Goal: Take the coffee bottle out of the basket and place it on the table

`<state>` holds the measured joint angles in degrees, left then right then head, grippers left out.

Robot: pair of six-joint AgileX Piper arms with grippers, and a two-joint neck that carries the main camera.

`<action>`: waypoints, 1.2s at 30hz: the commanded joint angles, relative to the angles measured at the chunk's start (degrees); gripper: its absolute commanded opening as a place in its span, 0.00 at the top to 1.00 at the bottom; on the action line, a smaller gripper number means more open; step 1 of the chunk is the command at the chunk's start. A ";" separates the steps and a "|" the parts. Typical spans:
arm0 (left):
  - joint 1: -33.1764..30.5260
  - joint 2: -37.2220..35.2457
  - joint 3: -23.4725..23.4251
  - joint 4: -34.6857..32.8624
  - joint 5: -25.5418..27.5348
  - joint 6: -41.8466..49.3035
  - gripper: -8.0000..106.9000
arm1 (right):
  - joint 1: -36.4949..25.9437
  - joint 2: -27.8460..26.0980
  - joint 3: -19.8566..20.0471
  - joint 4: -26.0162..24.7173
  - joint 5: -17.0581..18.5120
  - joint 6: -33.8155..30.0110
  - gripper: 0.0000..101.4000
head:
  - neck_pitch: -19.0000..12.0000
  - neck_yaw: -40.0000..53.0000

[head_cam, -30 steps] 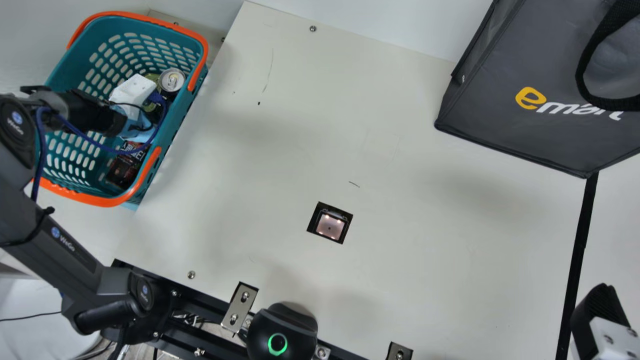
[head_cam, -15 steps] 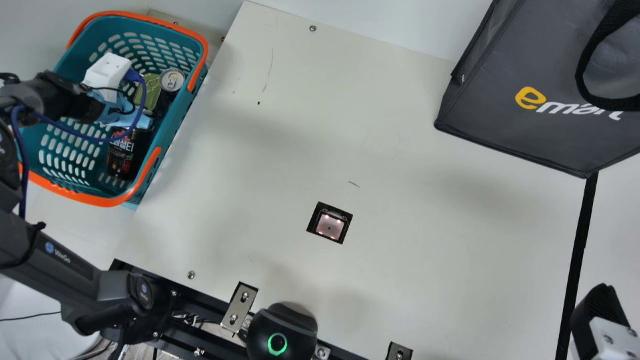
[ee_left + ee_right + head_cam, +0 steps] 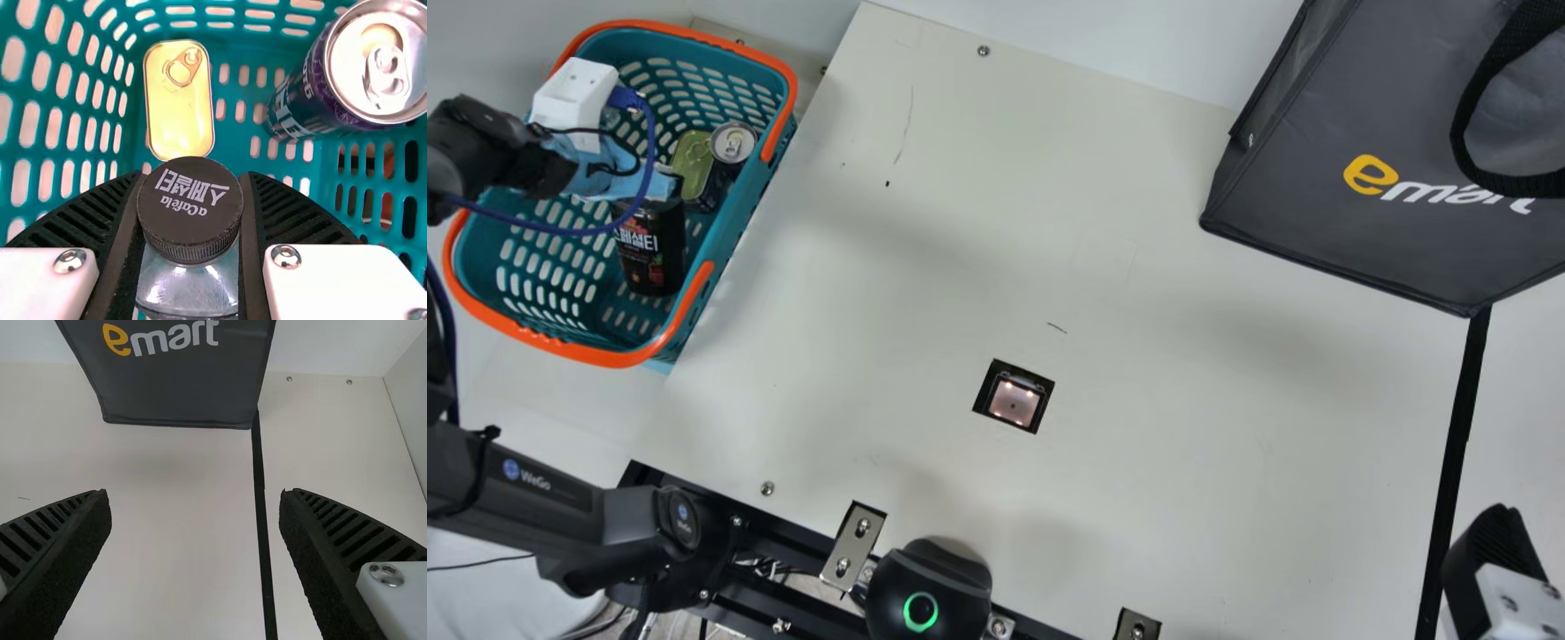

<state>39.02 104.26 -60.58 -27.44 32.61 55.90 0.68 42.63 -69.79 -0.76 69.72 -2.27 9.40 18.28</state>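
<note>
Step in hand: extraction. My left pincer (image 3: 191, 193) grips coffee bottle (image 3: 651, 258) at cap, inside basket (image 3: 543, 258), far left. My right pincer (image 3: 193, 495) stands open, near right. Next, I judge: raise bottle clear of basket, traverse right, lower upright onto tabletop (image 3: 925, 267).

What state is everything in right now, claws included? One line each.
Coffee bottle: capped, gripped in the basket
Left claw: closed on the bottle
Right claw: open, empty
Drink can: pull tab attached
Flat tin: lid on, ring pull attached
Basket: open on top
Dark bag: standing upright
Round black device: ring lit green
</note>
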 commanded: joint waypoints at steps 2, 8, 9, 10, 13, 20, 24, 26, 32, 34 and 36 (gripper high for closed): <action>0.28 -2.10 -0.10 -0.02 1.07 -0.97 0.84 | 0.00 0.00 0.00 0.00 0.00 0.00 0.10 | -1.48 0.14; 0.76 -6.26 -0.29 -0.34 3.67 -2.28 0.84 | 0.00 0.00 0.00 0.00 0.00 0.00 0.10 | -1.48 0.14; 0.81 -7.01 -0.32 -0.35 4.15 -2.54 0.84 | 0.00 0.00 0.00 0.00 0.00 0.00 0.10 | -1.48 0.14; 0.87 -7.75 -0.34 -0.39 4.62 -2.76 0.84 | 0.00 0.00 0.00 0.00 0.00 0.00 0.10 | -1.48 0.14; 0.95 -10.09 -0.41 -0.42 6.03 -3.59 0.84 | 0.00 0.00 0.00 0.00 0.00 0.00 0.10 | -1.48 0.14; 1.03 -15.26 -0.75 -0.59 9.01 -5.75 0.84 | 0.00 0.00 0.00 0.00 0.00 0.00 0.10 | -1.48 0.14; 0.98 -17.69 -1.01 -0.67 10.06 -6.86 0.84 | 0.00 0.00 0.00 0.00 0.00 0.00 0.10 | -1.48 0.14; 0.93 -18.80 -1.15 -0.71 10.45 -7.25 0.84 | 0.00 0.00 0.00 0.00 0.00 0.00 0.10 | -1.48 0.14; 0.69 -21.66 -2.14 -0.73 11.70 -8.53 0.84 | 0.00 0.00 0.00 0.00 0.00 0.00 0.10 | -1.48 0.14; 0.57 -22.49 -2.52 -0.76 12.12 -8.97 0.84 | 0.00 0.00 0.00 0.00 0.00 0.00 0.10 | -1.48 0.14; 0.30 -23.41 -3.00 -0.82 12.55 -9.54 0.84 | 0.00 0.00 0.00 0.00 0.00 0.00 0.10 | -1.48 0.14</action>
<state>39.40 81.28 -63.38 -28.20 45.18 46.51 0.68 42.63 -69.79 -0.76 69.72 -2.27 9.40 18.28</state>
